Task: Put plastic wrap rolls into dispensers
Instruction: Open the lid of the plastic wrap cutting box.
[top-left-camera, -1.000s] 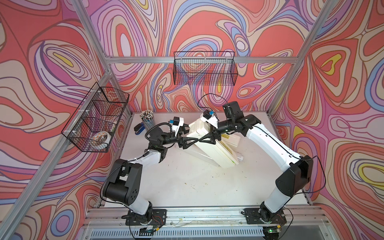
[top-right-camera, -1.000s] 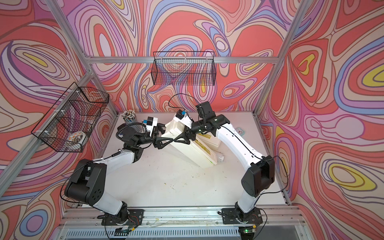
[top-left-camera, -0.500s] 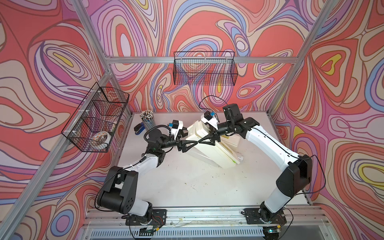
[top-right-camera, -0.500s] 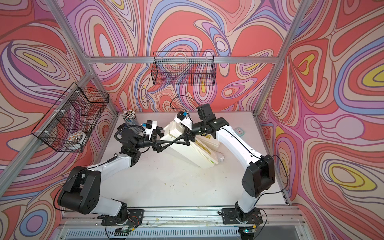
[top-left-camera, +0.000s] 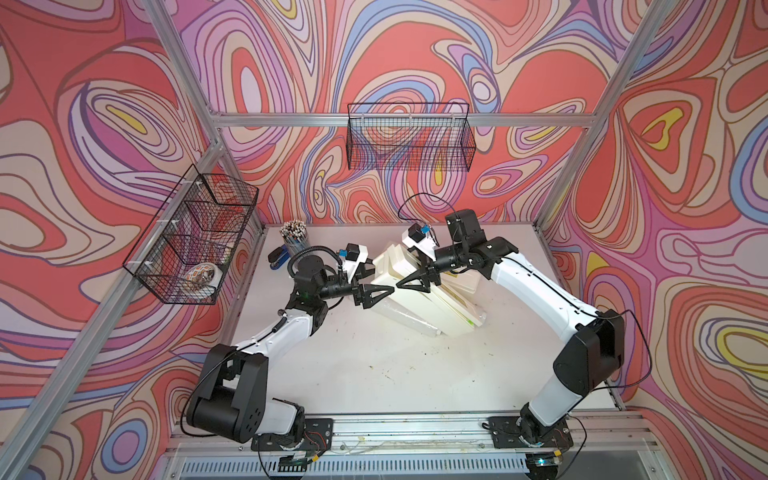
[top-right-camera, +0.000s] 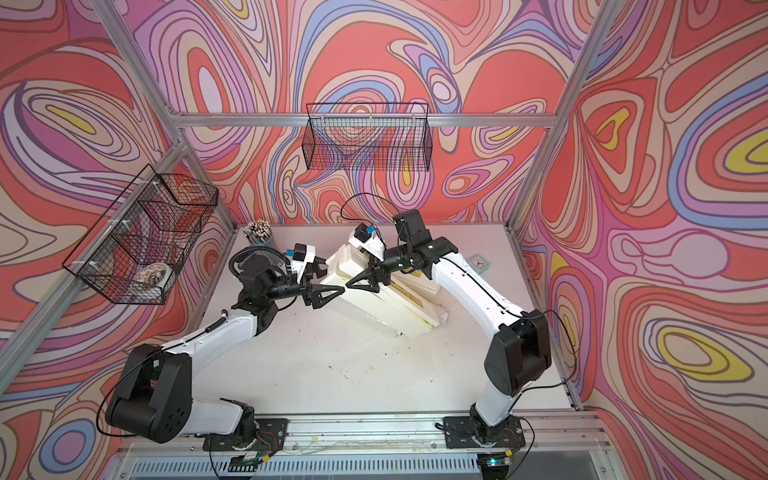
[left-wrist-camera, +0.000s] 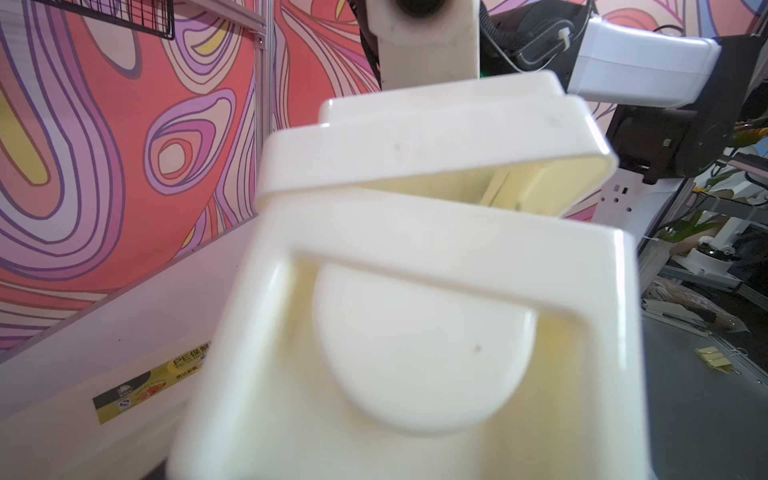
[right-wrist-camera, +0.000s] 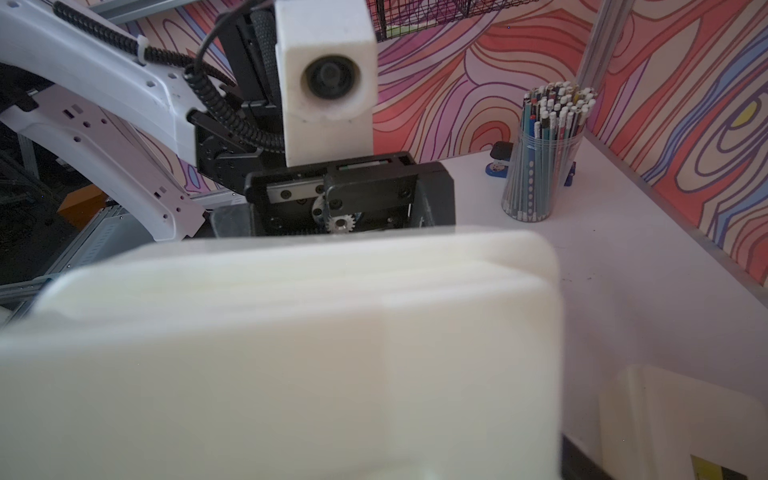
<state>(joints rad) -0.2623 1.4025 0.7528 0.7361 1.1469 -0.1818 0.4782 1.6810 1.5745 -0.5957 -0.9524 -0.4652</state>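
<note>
A cream-white dispenser (top-left-camera: 388, 266) lies slantwise at the back of the table, its left end raised and its lid ajar. My left gripper (top-left-camera: 376, 291) and right gripper (top-left-camera: 411, 282) meet at that end from opposite sides, jaws wide around it. That end fills the left wrist view (left-wrist-camera: 415, 353) and the right wrist view (right-wrist-camera: 270, 353), hiding both sets of fingertips. A second dispenser (top-left-camera: 459, 291) with a yellow-and-black label (left-wrist-camera: 137, 390) lies beside it. One glossy plastic wrap roll (top-left-camera: 409, 320) rests on the table along the near side of the boxes.
A cup of pencils (top-left-camera: 294, 239) and a blue stapler (top-left-camera: 279, 259) stand at the back left corner. Wire baskets hang on the left wall (top-left-camera: 191, 241) and the back wall (top-left-camera: 409, 137). A small green clock (top-right-camera: 478, 262) lies at the back right.
The left arm's shoulder and elbow have sunk lower and its wrist has dropped slightly. Both grippers stay at the dispenser's raised end, with their jaw width unchanged.
</note>
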